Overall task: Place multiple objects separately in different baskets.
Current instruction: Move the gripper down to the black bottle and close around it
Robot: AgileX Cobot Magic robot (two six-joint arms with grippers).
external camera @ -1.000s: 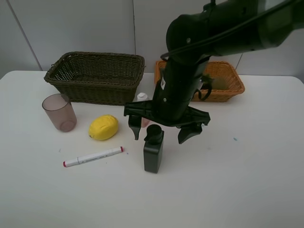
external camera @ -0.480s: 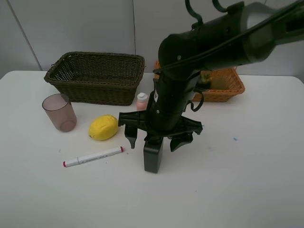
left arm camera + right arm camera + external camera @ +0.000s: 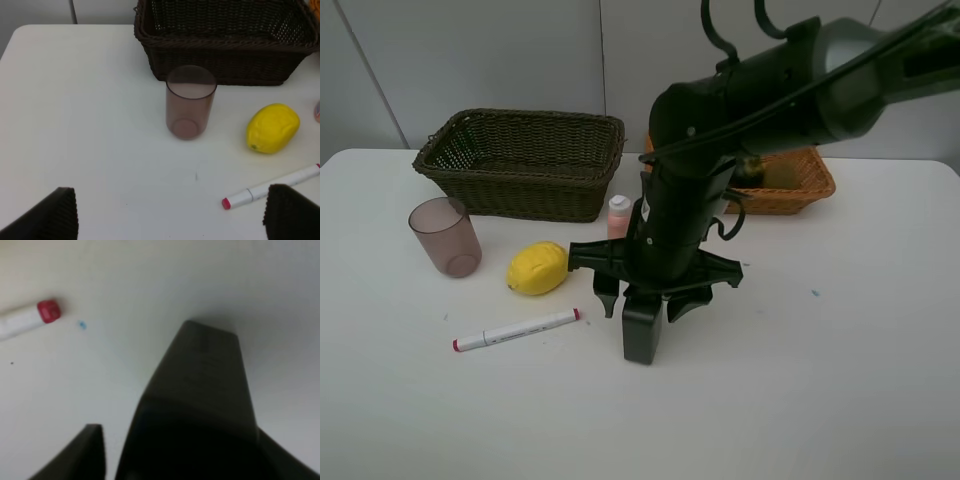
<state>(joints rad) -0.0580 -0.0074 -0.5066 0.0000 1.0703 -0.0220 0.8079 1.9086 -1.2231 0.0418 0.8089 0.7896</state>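
From the high camera, the pump bottle point(image 3: 641, 335) is seen standing upright on the tabletop point(image 3: 840, 380), its long axis vertical. Its top is hidden by the right hand point(image 3: 644, 298), which is lowered over it with a finger on each side. The marker point(image 3: 515, 330) is laid flat to the bottle's left, on a slant, with the lemon point(image 3: 538, 268) and the cup point(image 3: 445, 237) behind it. The pink bottle point(image 3: 619, 215) is set upright just before the dark basket point(image 3: 520, 160). The orange basket point(image 3: 800, 175) is partly hidden by the arm.

In the left wrist view, the left hand point(image 3: 172, 212) is spread wide, with nothing between its fingers.

In the right wrist view, the pump bottle nearly fills the space between the fingers. A thin strip of tabletop is seen beside one finger, so a firm grip cannot be told.
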